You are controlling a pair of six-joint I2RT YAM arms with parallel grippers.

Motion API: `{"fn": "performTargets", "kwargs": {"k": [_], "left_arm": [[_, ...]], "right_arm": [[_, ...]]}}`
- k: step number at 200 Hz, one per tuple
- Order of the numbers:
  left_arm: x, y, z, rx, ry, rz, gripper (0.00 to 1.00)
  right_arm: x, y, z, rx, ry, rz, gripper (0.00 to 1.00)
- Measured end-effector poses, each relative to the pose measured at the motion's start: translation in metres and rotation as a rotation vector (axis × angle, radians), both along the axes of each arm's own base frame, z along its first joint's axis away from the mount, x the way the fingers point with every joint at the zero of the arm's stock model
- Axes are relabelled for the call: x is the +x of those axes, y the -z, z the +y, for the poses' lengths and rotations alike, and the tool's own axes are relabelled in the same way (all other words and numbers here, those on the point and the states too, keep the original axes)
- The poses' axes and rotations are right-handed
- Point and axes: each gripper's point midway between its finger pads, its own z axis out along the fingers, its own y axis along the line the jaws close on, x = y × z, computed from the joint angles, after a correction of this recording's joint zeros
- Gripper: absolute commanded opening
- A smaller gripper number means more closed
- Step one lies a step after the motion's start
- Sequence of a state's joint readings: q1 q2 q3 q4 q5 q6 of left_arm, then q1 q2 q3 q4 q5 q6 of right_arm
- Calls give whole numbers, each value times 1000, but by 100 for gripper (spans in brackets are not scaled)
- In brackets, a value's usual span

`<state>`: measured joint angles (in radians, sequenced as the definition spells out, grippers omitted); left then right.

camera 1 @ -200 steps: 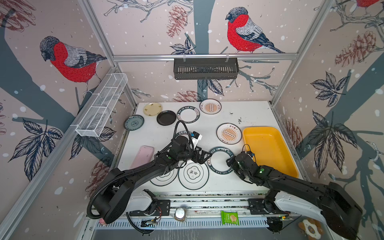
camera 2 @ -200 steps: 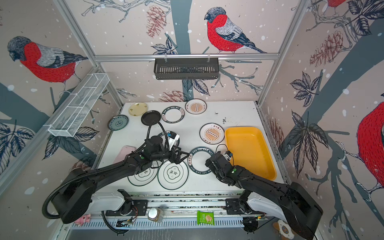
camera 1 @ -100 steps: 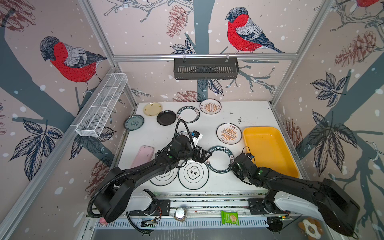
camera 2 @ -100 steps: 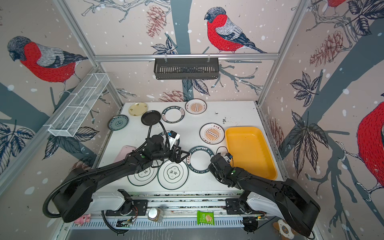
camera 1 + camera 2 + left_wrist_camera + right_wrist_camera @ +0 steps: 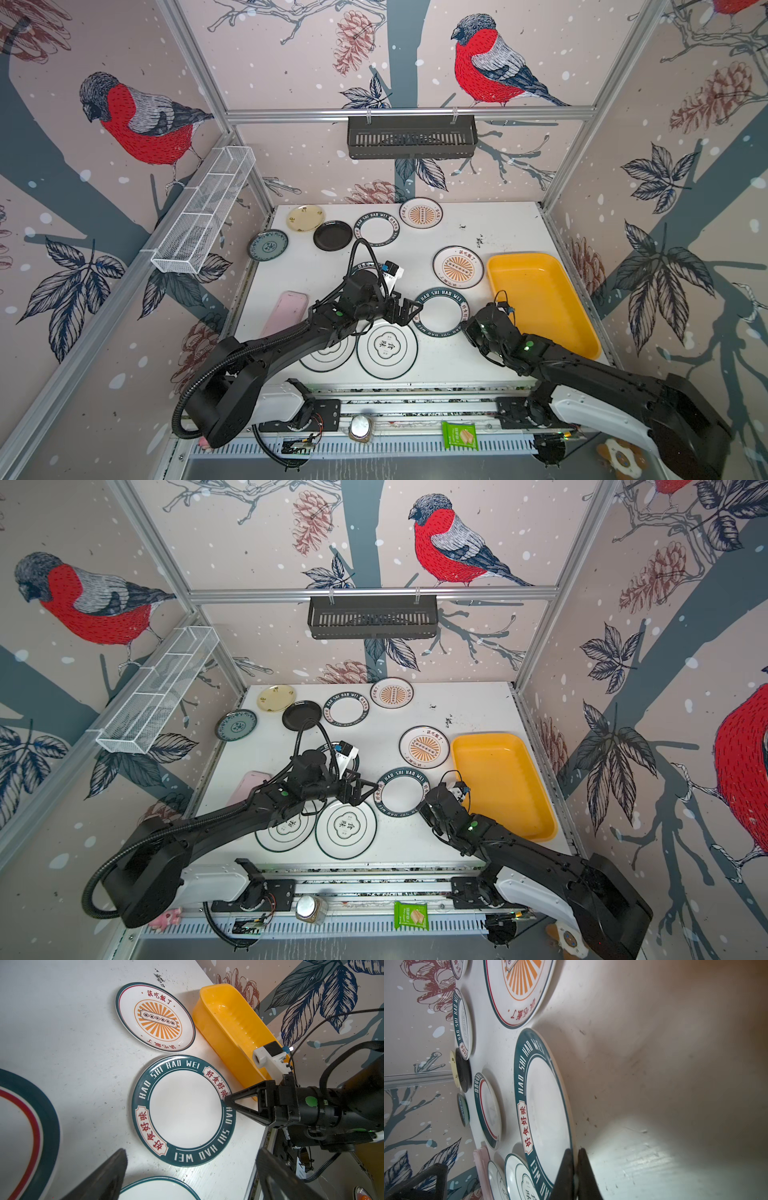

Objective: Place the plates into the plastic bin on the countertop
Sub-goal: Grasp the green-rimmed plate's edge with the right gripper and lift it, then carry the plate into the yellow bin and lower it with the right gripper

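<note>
The right gripper (image 5: pixel 574 1152) is clamped on the right rim of the green-lettered plate (image 5: pixel 441 311) at lower centre in both top views, apparently to lift it into the plastic bin (image 5: pixel 519 257) just right, while the left gripper (image 5: pixel 413 313) hangs open.

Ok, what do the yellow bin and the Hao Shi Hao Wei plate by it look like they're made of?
The bin looks like moulded plastic: glossy yellow, soft highlights on rounded walls. The plate could be glazed ceramic or melamine: smooth, shiny white face with a printed green rim; the look doesn't settle which.

Black basket (image 5: pixel 411 137) back rail; mesh basket (image 5: pixel 203 220) left rail; pink slab (image 5: pixel 286 309).
</note>
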<state>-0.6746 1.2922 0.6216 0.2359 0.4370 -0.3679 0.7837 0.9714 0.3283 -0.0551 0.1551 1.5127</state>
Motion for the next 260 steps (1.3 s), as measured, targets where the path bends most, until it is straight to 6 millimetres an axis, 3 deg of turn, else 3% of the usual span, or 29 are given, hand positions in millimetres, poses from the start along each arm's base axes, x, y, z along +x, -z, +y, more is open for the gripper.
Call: {"fn": "performTargets", "kwargs": {"k": [70, 103, 139, 169, 190, 224, 260], "left_arm": [[13, -13, -1, -2, -44, -40, 97], [21, -25, -2, -10, -66, -71, 97], [38, -53, -13, -40, -62, -145, 97], [59, -74, -32, -48, -42, -204, 97], [71, -79, -46, -52, -14, -218, 97], [88, -71, -72, -42, 43, -198, 97], [87, -74, -106, -62, 135, -212, 97]], "right_arm": [[19, -51, 17, -38, -53, -91, 1], [40, -79, 9, -65, -22, -163, 1], [69, -108, -20, -106, 46, -231, 1], [81, -125, -54, -137, 118, -272, 1], [82, -130, -77, -159, 151, -278, 1], [76, -137, -124, -199, 241, -268, 1], [62, -136, -168, -212, 312, -238, 1]]}}
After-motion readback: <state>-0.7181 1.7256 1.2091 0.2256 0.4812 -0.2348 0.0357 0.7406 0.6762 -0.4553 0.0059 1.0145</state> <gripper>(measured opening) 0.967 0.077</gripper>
